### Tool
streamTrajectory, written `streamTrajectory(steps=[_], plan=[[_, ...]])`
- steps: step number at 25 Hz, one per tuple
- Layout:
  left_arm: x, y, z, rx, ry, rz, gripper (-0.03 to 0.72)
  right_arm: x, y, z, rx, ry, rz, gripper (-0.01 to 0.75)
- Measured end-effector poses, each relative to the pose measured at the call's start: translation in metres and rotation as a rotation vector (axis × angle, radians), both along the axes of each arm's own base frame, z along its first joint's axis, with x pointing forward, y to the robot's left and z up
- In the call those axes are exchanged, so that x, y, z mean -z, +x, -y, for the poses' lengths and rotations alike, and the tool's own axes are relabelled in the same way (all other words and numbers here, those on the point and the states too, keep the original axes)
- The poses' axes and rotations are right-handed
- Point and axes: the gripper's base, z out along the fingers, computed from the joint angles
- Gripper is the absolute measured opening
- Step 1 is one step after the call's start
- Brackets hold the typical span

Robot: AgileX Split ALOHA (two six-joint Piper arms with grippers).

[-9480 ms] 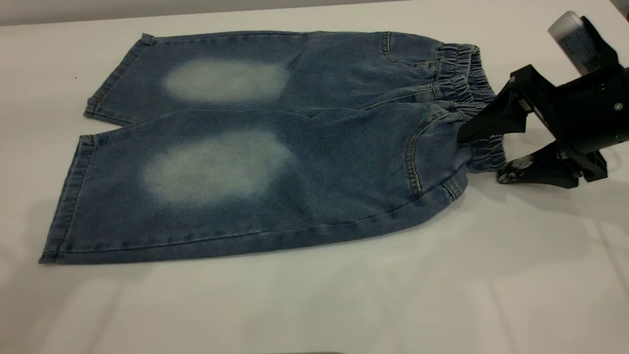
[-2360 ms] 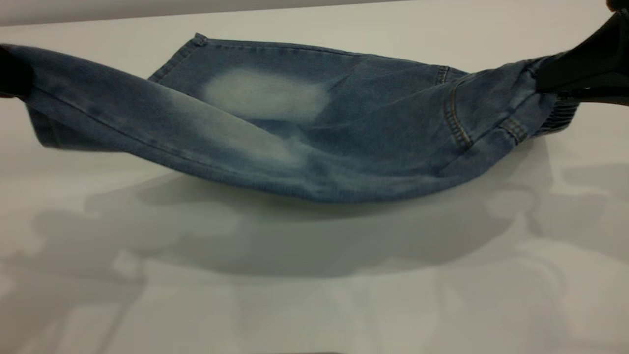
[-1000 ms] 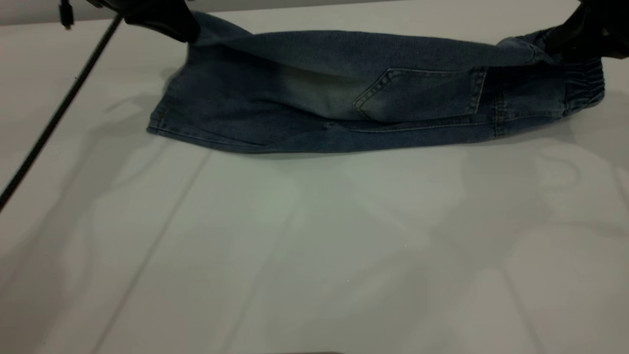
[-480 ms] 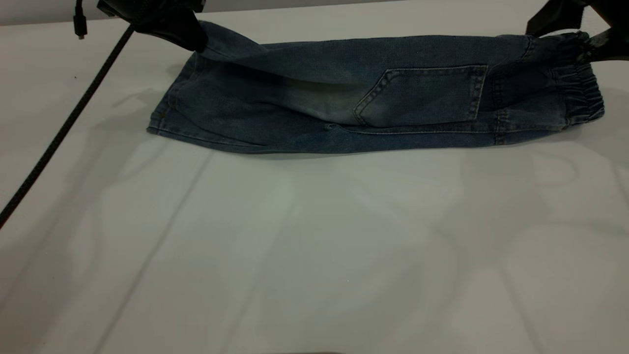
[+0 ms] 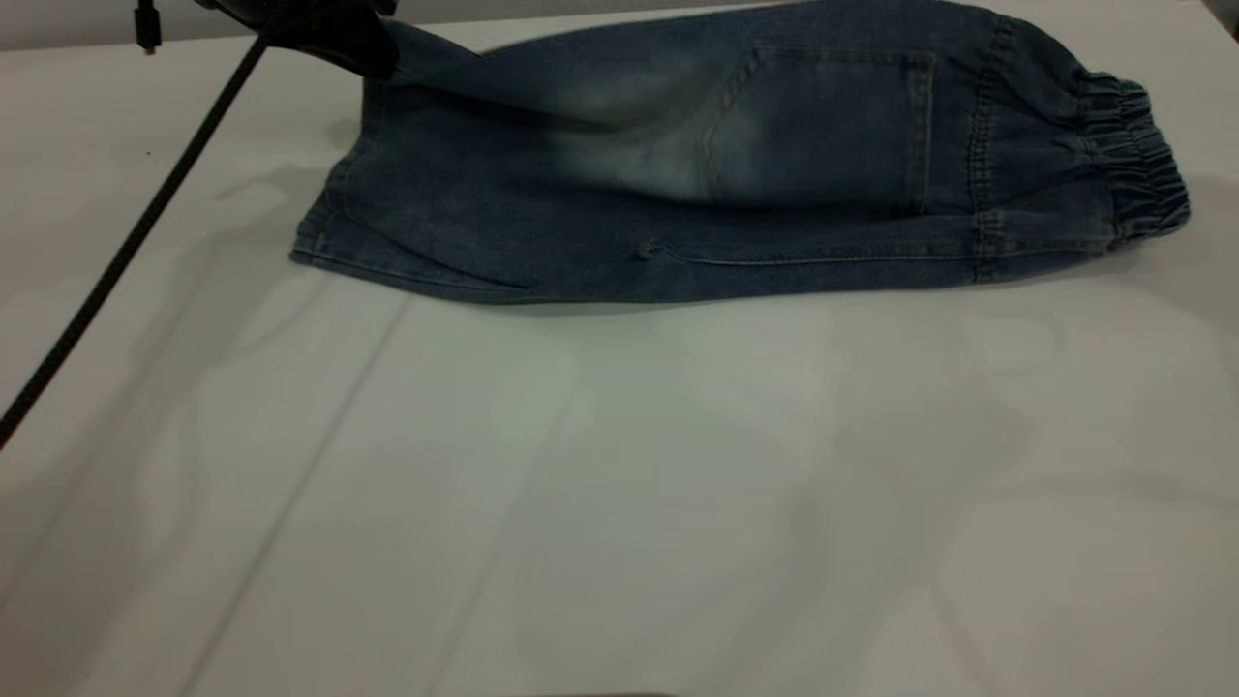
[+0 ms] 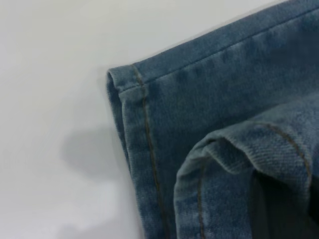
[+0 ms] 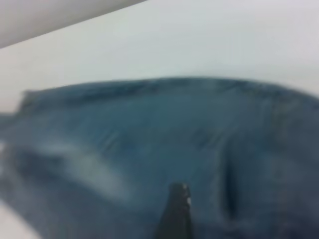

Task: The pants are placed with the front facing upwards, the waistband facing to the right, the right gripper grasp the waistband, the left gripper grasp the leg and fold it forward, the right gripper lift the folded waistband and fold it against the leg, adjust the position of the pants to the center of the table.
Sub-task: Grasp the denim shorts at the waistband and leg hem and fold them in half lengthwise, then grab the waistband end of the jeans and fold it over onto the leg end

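The near part of the table (image 5: pixel 619 503) is seen as a pale flat surface crossed by faint shadows. Farther back, toward the far edge, the pants (image 5: pixel 736 194) are laid folded lengthwise, with the back side up. A square back pocket (image 5: pixel 823 126) is shown on the upper layer, and a pale faded patch lies just beside it. The waistband (image 5: pixel 1137 160) is turned toward the right edge of the table and rests on the surface, gathered in tight puckers.

At the far-left corner of the pants, the leg hem is held raised off the table by the left end effector (image 5: pixel 339 39), which is clamped on the denim; in the left wrist view a fold of hem with orange stitching (image 6: pixel 239 159) is seen pinched above the lower leg layer. A thin black cable (image 5: pixel 126 242) is run diagonally from that end effector toward the left edge of the table.

In the right wrist view only one dark fingertip (image 7: pixel 175 211) of the right end effector is seen over the blurred denim; whether its fingers are apart or together cannot be told.
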Motion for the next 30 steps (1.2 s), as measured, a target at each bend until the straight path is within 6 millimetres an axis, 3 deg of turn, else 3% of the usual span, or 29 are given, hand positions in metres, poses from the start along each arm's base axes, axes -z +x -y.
streamTrajectory(steps=[5,13,16,25,30], plan=[[0.02,0.001,0.002,0.009,0.022,-0.018,0.113,0.0,-0.008,-0.009,-0.092,0.073,-0.069,0.587],[0.019,0.005,0.0,0.005,0.051,0.031,0.47,0.001,-0.012,-0.012,-0.115,0.099,-0.118,0.587],[0.015,0.005,0.001,-0.015,0.016,0.013,0.565,0.002,-0.013,-0.012,-0.091,0.116,-0.153,0.587],[-0.046,0.013,0.013,0.076,-0.062,-0.011,0.589,0.028,-0.038,-0.005,-0.033,0.067,-0.367,0.587],[-0.055,0.009,0.016,0.1,-0.086,-0.105,0.587,0.047,-0.039,0.003,0.054,0.027,-0.394,0.587]])
